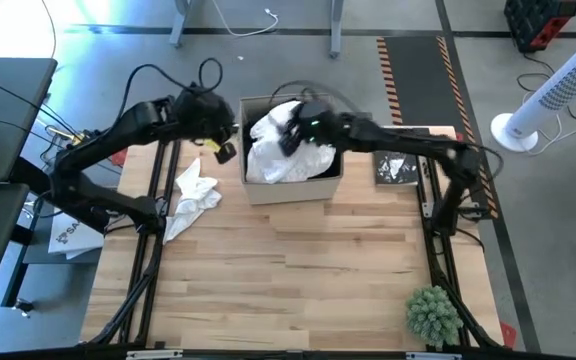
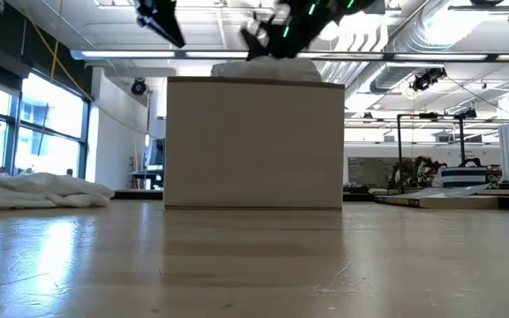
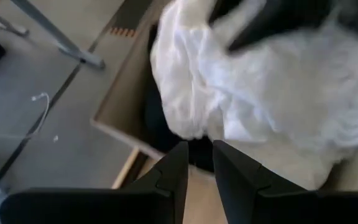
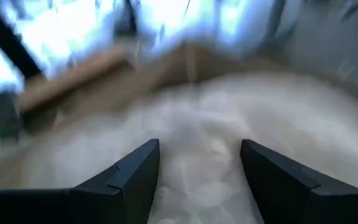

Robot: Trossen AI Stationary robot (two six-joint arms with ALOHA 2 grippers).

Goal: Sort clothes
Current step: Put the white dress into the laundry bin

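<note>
Over the box (image 1: 293, 185) at the bench's (image 1: 298, 270) far edge, right pincer (image 1: 290, 135) open above the white clothes (image 1: 288, 155) heaped inside, left pincer (image 1: 230, 130) nearly closed, empty, beside the box's left rim, 1 white garment (image 1: 190, 195) lying left of the box.

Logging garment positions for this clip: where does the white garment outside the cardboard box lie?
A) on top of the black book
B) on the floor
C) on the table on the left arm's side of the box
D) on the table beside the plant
C: in the high view the loose white garment lies on the table between the cardboard box and the left arm's side.
</note>
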